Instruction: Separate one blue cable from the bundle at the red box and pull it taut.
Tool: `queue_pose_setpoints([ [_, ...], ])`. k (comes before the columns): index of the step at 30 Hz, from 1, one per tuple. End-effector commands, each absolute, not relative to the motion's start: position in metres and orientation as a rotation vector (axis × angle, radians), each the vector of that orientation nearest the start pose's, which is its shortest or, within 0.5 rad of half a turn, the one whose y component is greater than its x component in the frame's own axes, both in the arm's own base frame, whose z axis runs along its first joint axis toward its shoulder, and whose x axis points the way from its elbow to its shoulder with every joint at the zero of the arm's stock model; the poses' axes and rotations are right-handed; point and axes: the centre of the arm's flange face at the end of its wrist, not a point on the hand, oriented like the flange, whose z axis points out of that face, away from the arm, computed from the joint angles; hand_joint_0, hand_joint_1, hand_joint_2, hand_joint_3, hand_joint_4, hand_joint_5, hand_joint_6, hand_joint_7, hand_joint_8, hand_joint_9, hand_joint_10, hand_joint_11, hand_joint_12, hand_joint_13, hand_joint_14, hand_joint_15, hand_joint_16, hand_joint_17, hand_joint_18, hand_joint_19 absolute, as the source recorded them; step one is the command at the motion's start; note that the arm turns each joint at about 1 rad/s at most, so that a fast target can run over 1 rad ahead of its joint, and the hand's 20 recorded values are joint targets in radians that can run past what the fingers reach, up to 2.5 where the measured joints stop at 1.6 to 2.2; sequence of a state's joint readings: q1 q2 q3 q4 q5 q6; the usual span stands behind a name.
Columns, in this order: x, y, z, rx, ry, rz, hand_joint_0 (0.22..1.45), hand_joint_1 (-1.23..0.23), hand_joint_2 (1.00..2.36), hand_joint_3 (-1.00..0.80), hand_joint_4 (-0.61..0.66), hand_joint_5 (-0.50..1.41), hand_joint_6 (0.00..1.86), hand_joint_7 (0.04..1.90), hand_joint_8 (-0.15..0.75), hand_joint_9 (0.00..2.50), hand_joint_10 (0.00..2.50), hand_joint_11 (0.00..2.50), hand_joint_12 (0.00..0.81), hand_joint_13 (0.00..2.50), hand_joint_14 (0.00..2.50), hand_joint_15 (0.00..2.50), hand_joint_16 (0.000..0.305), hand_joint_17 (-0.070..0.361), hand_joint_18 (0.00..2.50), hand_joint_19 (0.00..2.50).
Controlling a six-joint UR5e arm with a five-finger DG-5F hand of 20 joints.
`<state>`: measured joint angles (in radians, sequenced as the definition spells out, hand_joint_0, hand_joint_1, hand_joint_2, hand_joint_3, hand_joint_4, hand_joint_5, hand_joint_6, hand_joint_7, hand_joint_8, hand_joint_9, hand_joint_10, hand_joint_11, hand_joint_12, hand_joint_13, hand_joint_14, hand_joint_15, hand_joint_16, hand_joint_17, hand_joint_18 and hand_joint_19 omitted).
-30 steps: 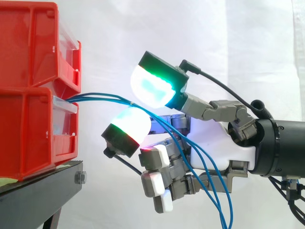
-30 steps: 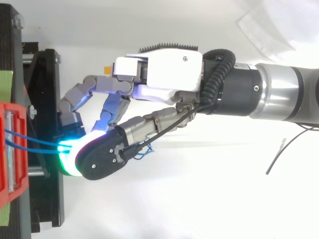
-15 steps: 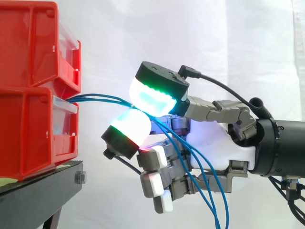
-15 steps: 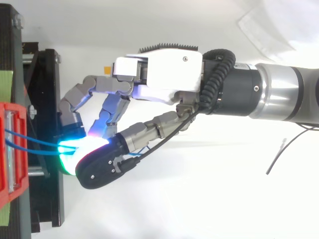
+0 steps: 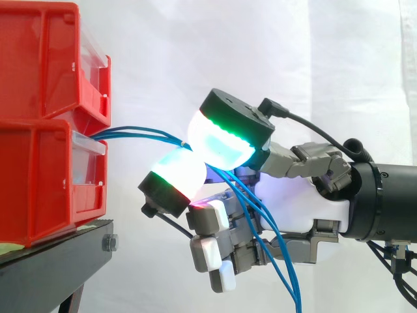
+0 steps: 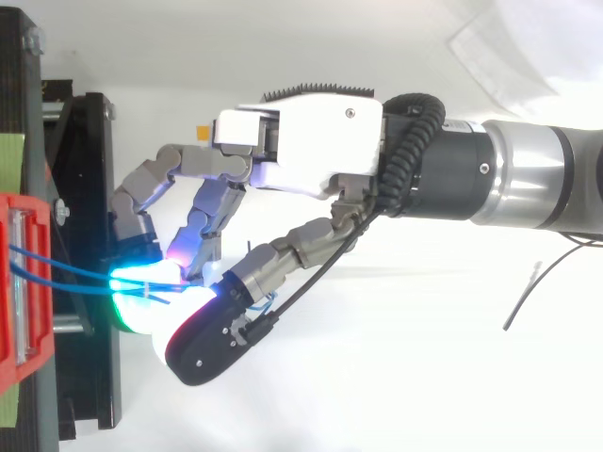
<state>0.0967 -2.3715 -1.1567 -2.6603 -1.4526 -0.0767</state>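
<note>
A bundle of thin blue cables leaves the lower of two stacked red bins and runs right to my hand. There the strands pass between an upper green-cyan glowing pad and a lower white-green pad, which press together on them. Past the pinch the cables drop steeply across the curled lower fingers and out of the bottom of the side view. From above, the cables cross from the red bin to the glowing pads, with the hand just right of the stand.
The bins rest on a black stand at the left, also seen from above. On the white surface lie a thin dark wire at the right and a small orange tag. A white curtain hangs behind.
The upper glowing pad has slid right and slightly down along the cables; from above it swings toward the bottom of the view. The hanging strands have bunched closer. Arm and bins stay put.
</note>
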Motion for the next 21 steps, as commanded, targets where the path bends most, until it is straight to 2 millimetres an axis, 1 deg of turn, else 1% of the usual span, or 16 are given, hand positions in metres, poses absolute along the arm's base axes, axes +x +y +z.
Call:
queue_pose_setpoints([
  [1,0.7867,-0.0695,0.2207,1.104,1.153,1.185,0.63,-0.86,1.00,-0.50,0.08,-0.18,0.93,1.05,0.309,1.14,0.02,0.94,0.357,1.10,0.03,0.64,0.050,0.113,0.93,0.79],
  [6,0.7867,-0.0693,0.2207,1.103,1.154,1.186,0.52,-0.77,1.00,-0.50,0.10,-0.18,0.92,1.03,0.324,1.16,0.02,0.92,0.376,1.12,0.02,0.63,0.055,0.123,0.97,0.81],
  [7,0.7867,-0.0693,0.2207,1.103,1.154,1.186,0.52,-0.75,1.00,-0.50,0.10,-0.18,0.91,1.03,0.330,1.16,0.02,0.93,0.380,1.12,0.02,0.64,0.055,0.124,0.98,0.81],
  [8,0.7867,-0.0693,0.2207,1.103,1.154,1.186,0.51,-0.71,1.00,-0.50,0.11,-0.18,0.91,1.01,0.330,1.16,0.02,0.92,0.386,1.13,0.02,0.64,0.056,0.126,0.98,0.81],
  [9,0.7867,-0.0693,0.2207,1.103,1.154,1.186,0.50,-0.64,1.00,-0.50,0.11,-0.17,0.91,1.00,0.331,1.17,0.02,0.91,0.389,1.13,0.02,0.63,0.056,0.127,0.99,0.81],
  [11,0.7867,-0.0693,0.2207,1.103,1.154,1.186,0.51,-0.59,1.00,-0.50,0.10,-0.17,0.91,0.99,0.333,1.18,0.02,0.91,0.389,1.14,0.02,0.63,0.057,0.127,1.00,0.81],
  [13,0.7867,-0.0693,0.2207,1.103,1.154,1.186,0.57,-0.52,1.00,-0.50,0.09,-0.17,0.89,1.06,0.313,1.18,0.02,0.92,0.372,1.13,0.02,0.63,0.052,0.118,0.96,0.84],
  [15,0.7867,-0.0693,0.2207,1.103,1.154,1.186,0.61,-0.52,1.00,-0.50,0.08,-0.16,0.89,1.08,0.313,1.20,0.02,0.93,0.366,1.13,0.02,0.65,0.051,0.116,0.96,0.84],
  [17,0.7867,-0.0693,0.2207,1.103,1.154,1.186,0.63,-0.56,1.00,-0.50,0.06,-0.16,0.90,1.09,0.316,1.20,0.02,0.93,0.368,1.14,0.03,0.65,0.051,0.115,0.97,0.85],
  [19,0.7863,-0.0693,0.2199,1.102,1.156,1.183,0.64,-0.62,1.00,-0.44,0.06,-0.16,0.90,1.10,0.318,1.20,0.02,0.93,0.369,1.14,0.02,0.66,0.052,0.116,0.97,0.85],
  [21,0.7867,-0.0693,0.2207,1.101,1.155,1.184,0.65,-0.72,1.01,-0.34,0.06,-0.16,0.90,1.13,0.321,1.20,0.02,0.95,0.372,1.14,0.02,0.65,0.052,0.117,0.97,0.85],
])
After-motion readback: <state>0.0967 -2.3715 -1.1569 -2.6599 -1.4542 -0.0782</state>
